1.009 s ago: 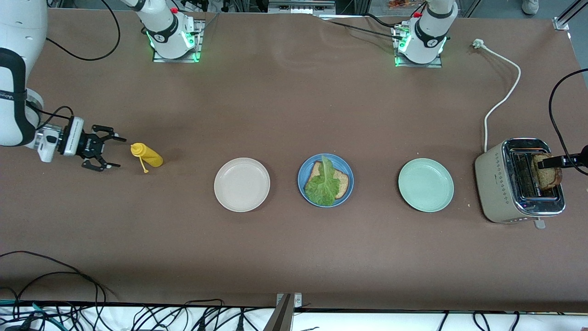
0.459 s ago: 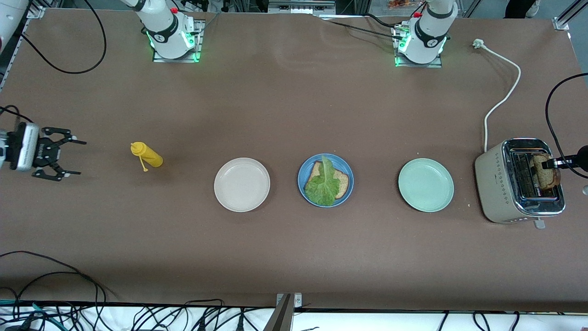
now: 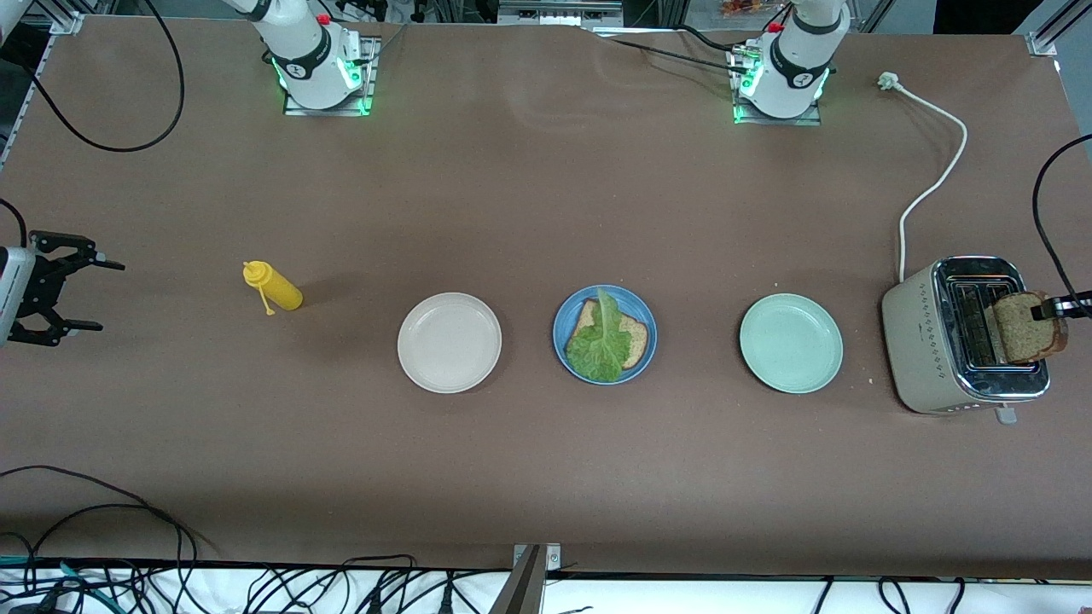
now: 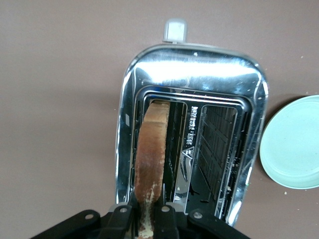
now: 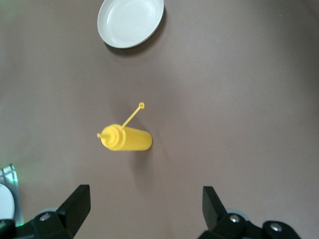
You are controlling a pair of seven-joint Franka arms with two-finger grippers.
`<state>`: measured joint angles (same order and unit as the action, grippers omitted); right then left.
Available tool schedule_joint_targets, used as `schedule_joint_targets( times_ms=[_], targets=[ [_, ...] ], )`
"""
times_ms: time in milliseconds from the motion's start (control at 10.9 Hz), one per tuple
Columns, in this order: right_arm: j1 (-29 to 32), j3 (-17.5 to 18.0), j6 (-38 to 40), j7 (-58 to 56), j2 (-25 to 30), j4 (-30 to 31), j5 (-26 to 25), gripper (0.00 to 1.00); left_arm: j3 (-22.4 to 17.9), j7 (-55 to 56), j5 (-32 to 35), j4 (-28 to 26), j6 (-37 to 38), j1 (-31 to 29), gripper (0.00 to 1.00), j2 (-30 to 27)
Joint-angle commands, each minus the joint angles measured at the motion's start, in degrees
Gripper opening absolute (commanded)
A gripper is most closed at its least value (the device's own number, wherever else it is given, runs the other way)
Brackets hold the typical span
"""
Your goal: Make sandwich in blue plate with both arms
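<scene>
One bread slice (image 3: 1022, 327) is pinched in the left gripper (image 4: 148, 219) over the toaster (image 3: 930, 341). The right gripper (image 3: 70, 292), spread wide and empty, moves up and away from the yellow bottle (image 3: 275, 288).

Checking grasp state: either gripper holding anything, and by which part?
Left gripper pinches the bread slice by its top edge, over the toaster. Right gripper is open, holding nothing.

A toaster (image 3: 955, 341), mint-green plate (image 3: 791, 343), cream plate (image 3: 450, 342) and lying yellow bottle (image 3: 273, 287) line the tabletop (image 3: 546, 213).
</scene>
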<state>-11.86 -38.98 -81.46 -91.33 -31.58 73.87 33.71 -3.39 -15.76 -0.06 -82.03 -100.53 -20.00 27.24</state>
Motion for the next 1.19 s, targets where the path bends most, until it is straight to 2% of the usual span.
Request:
schedule_joint_targets(
  times_ms=[0,183,367,459,550,734,826,917,1101],
  targets=[
    [0.4,6.6,6.1,20.5,-0.5,-11.8,-9.4,1.0,0.5,0.3,-0.2,3.7,5.0,0.1,0.0,-2.9],
    [0.4,12.9,7.2,35.4,1.9,-12.9,-16.1,1.0,2.3,0.4,-0.2,3.7,6.3,0.5,0.0,-5.1],
    [0.9,21.9,8.3,50.7,5.2,-12.6,-25.9,1.0,5.6,0.2,-0.1,3.7,8.5,0.4,0.0,-7.4],
    [1.0,24.7,10.8,59.8,5.8,-12.4,-29.0,1.0,7.9,0.5,-0.3,3.7,9.6,0.4,0.0,-8.2],
    [1.1,26.0,13.8,69.5,6.0,-12.3,-29.7,1.0,10.6,0.2,-0.3,3.7,10.4,0.4,0.0,-8.4],
    [1.5,27.2,14.9,81.2,7.3,-7.7,-30.0,1.0,15.8,0.5,-0.4,3.7,11.9,0.3,0.0,-8.4],
    [1.7,28.2,13.8,85.2,8.8,-4.2,-31.3,1.0,18.5,0.5,-1.0,3.6,12.2,0.3,0.0,-8.4],
    [2.5,30.6,11.6,86.7,10.4,-1.0,-33.3,1.0,20.6,0.7,-4.6,3.5,13.7,0.4,0.0,-8.2],
    [4.7,34.6,4.7,90.0,15.6,8.9,-35.5,1.0,21.8,0.8,-9.6,3.3,14.8,3.4,0.0,-6.0]
  ],
)
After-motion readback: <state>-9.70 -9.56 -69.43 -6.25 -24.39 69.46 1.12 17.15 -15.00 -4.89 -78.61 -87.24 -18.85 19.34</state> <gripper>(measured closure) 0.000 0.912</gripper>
